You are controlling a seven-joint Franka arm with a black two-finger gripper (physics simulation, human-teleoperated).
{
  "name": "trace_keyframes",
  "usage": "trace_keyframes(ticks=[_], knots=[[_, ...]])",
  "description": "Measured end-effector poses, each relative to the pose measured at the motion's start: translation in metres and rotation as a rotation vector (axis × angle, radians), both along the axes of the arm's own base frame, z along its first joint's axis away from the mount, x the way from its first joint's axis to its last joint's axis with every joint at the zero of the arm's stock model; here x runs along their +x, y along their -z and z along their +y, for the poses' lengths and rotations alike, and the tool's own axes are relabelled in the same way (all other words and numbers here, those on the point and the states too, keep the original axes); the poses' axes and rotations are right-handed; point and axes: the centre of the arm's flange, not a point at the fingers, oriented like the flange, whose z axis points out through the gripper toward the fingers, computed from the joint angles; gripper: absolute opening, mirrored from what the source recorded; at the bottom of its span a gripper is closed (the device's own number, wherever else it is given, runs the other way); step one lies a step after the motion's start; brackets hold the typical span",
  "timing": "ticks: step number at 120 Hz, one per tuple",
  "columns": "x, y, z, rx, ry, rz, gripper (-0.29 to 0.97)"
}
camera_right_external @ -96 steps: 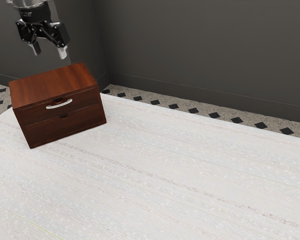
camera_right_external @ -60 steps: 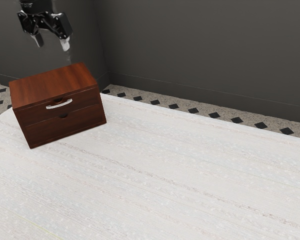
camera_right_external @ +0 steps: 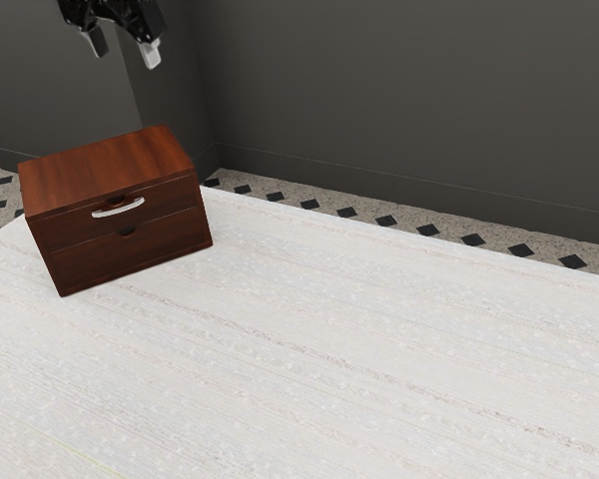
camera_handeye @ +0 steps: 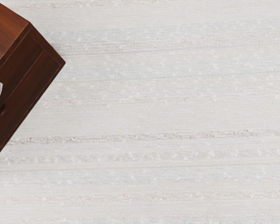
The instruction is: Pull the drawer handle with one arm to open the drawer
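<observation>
Fingers (camera_right_external: 152,52) spread apart, gripping nothing; they hang high above the wooden cabinet (camera_right_external: 95,168), well clear of its top. Cabinet sits at the bench's (camera_right_external: 359,349) far corner, on the exterior view's left. It has two drawers. Upper drawer (camera_right_external: 168,197) front is flush, shut, with the silver drawer handle (camera_right_external: 118,208) across it, untouched. Wrist view catches the cabinet's corner and one end of the handle.

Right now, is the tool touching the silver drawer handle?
Apart. The exterior view shows the tool hanging high above the wooden cabinet, with a wide gap between it and the handle.
</observation>
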Motion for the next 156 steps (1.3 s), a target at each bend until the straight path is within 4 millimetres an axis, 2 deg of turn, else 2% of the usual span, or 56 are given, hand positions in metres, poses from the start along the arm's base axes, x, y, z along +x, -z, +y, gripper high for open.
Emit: trace_keyframes(ticks=[8, 17, 28, 36, 48, 64, 111, 156], knots=[[0.006, 0.008, -0.006, 0.0, 0.013, 0.017, 0.68], [0.014, 0.037, -0.007, 0.01, 0.013, 0.083, 0.68], [0.016, 0.106, -0.001, 0.019, 0.006, 0.18, 0.68], [0.013, 0.143, 0.014, 0.013, -0.02, 0.212, 0.68], [0.011, 0.181, 0.049, 0.003, -0.063, 0.215, 0.68], [0.02, 0.214, 0.056, 0.031, 0.003, 0.169, 0.68], [0.051, 0.256, 0.102, 0.106, 0.213, 0.056, 0.68], [0.072, 0.292, 0.127, 0.176, 0.383, 0.063, 0.68]])
